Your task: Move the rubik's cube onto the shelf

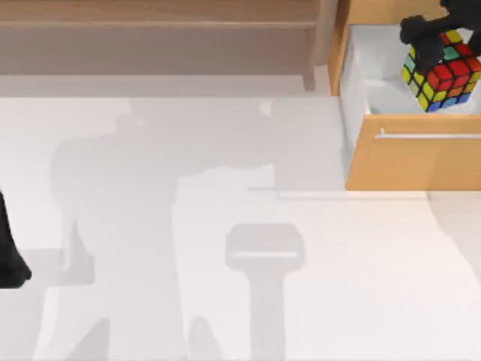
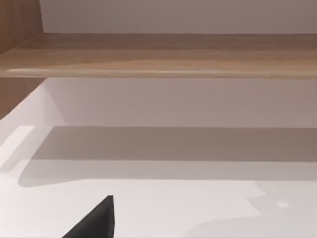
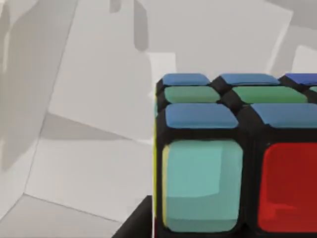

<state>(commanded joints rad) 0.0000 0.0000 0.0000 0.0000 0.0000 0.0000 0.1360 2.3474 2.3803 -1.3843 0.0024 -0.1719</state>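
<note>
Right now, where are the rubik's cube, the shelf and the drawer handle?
rubik's cube [image 1: 443,74]: top view, a red sticker on its upper face.
shelf [image 1: 158,13]: top view, middle of the wooden board.
drawer handle [image 1: 428,135]: top view, along the metal bar.

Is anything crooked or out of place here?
The small multicoloured rubik's cube sits tilted, corner-down, over the open orange-brown drawer at the table's right, with the right gripper on it. The long light-brown wooden shelf holds nothing. The left gripper is parked at the left edge.
</note>
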